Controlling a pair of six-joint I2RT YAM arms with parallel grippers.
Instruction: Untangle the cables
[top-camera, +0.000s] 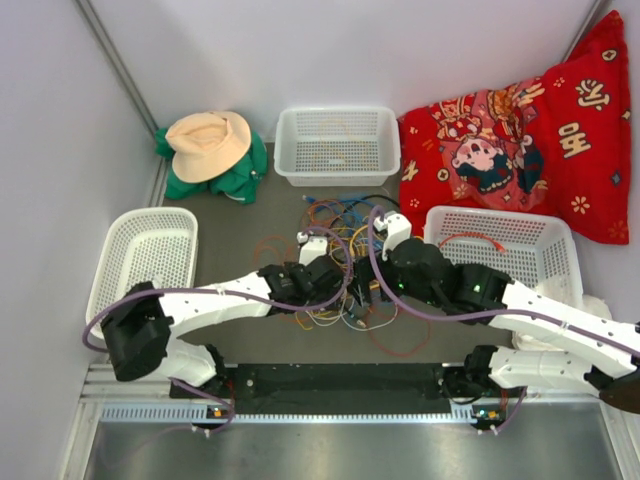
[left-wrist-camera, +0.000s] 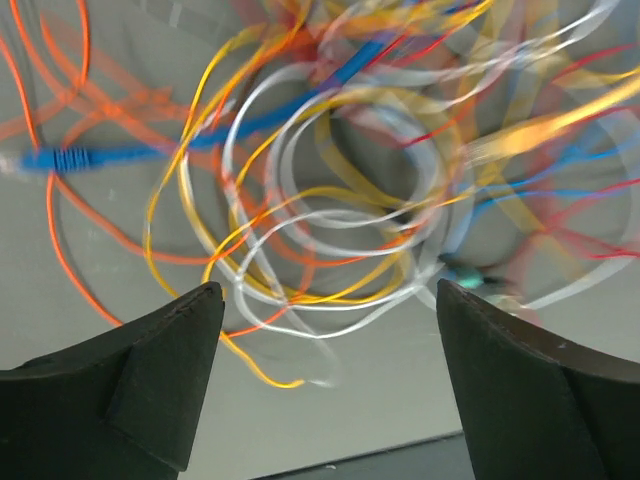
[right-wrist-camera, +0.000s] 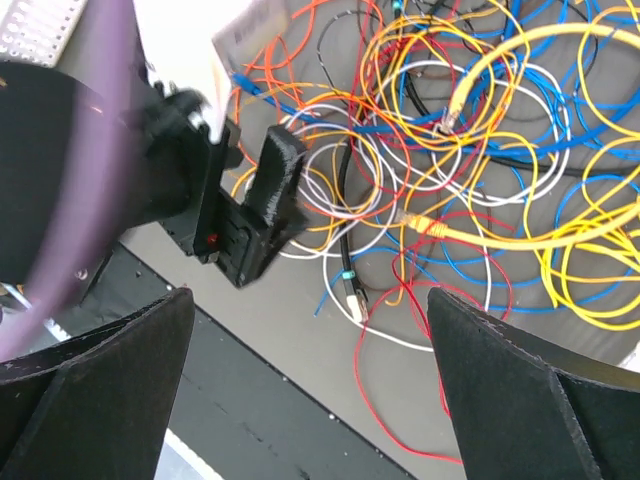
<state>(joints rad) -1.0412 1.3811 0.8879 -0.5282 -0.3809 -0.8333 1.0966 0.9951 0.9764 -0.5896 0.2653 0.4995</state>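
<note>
The grey table (top-camera: 240, 215) carries everything. A red printed cushion (top-camera: 520, 140) lies well beyond the right gripper, off to its right.

There are 3 white baskets. The left basket (top-camera: 150, 212) stands well left of the left gripper. The far basket (top-camera: 337, 111) stands beyond both grippers. The right basket (top-camera: 495, 213) stands just right of the right gripper, with 1 orange cord (top-camera: 470, 238) lying in it.

A tan hat (top-camera: 208, 143) rests on a green cloth (top-camera: 240, 175), beyond the left gripper and to its left.

The cables (top-camera: 335, 215) lie in 1 loose tangle on the table, under and just beyond both grippers.

The left gripper (left-wrist-camera: 330, 295) hangs over the tangle with its jaws spread wide and nothing between them. Yellow, white and orange loops lie below it, and a blue plug (left-wrist-camera: 65, 160) lies ahead to its left.

The right gripper (right-wrist-camera: 310, 300) is spread wide too and grasps nothing. The left gripper is close on its left, and a yellow plug (right-wrist-camera: 422, 224) lies ahead to its right.
</note>
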